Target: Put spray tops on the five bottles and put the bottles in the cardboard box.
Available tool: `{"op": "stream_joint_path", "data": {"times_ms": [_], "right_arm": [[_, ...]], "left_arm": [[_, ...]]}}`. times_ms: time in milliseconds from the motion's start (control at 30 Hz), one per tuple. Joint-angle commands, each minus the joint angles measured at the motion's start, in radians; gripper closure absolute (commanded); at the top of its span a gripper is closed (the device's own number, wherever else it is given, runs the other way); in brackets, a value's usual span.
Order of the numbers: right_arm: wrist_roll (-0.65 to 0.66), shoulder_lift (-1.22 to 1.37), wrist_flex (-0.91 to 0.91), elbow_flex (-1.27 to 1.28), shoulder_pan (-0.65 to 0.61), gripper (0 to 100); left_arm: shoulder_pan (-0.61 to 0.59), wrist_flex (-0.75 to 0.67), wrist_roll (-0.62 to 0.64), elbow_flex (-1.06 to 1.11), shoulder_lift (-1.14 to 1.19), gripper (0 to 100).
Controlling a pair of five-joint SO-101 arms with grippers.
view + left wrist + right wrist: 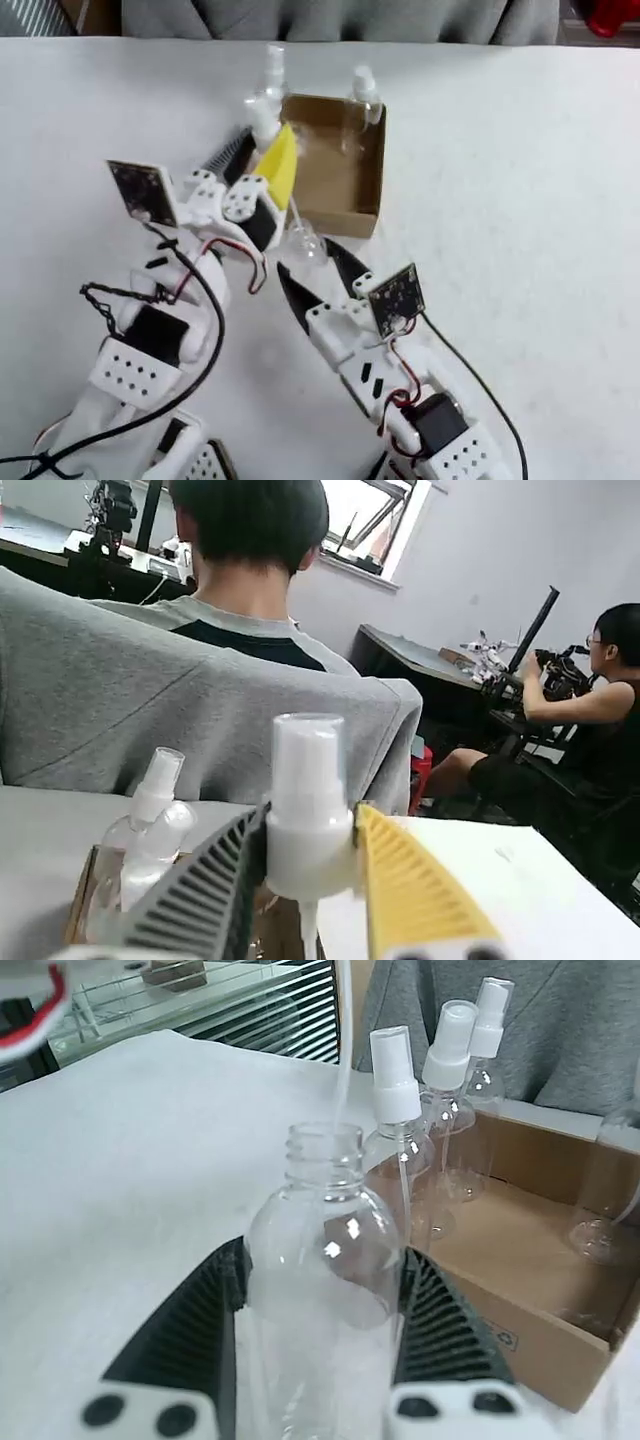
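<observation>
1. Bottle (320,1230), open-necked: clear thin plastic, empty, upright. In the high view it is just off the 6 o'clock wall of the cardboard box (345,218), over the white table (520,150). The right arm's jaws are clenched on its body from both sides. Judged light, slick and easily dented. Best held on the wide body below the shoulder with a moderate squeeze, leaving the neck free for threading.
2. Spray top (305,780): white, rigid, under a clear cap. It is gripped at the collar between the left arm's jaws, one dark and one yellow, directly above the Bottle. Its thin dip tube (340,1050) hangs down to the neck. The tube is judged flexible and apt to kink or miss, so the top should be kept vertical.
3. Capped bottles (450,1060): three are grouped in the box's 11 o'clock corner, and a further one (365,95) stands at 1 o'clock.
4. Hidden or unclear:
   - The Bottle's base is behind the jaws, so I cannot tell whether it rests on the table.
   - Whether the tube tip is already inside the neck is hard to make out.
   - The 1 o'clock bottle is cut off at the edge of the right wrist view.
   - The clear walls blend into the cardboard, so the count of four boxed bottles is a judgement.
</observation>
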Motion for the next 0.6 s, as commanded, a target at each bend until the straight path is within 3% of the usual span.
{"op": "stream_joint_path", "data": {"times_ms": [0, 267, 567], "right_arm": [[0.003, -0.013, -0.004, -0.043, -0.002, 98.4], [0.037, -0.013, -0.004, -0.043, -0.004, 98.4], [0.057, -0.013, -0.002, -0.043, -0.004, 98.4]], "left_arm": [[0.028, 0.003, 0.011, -0.002, -0.005, 98], [0.028, 0.173, 0.008, -0.005, -0.005, 98], [0.035, 0.258, 0.006, -0.005, -0.007, 98]]}}
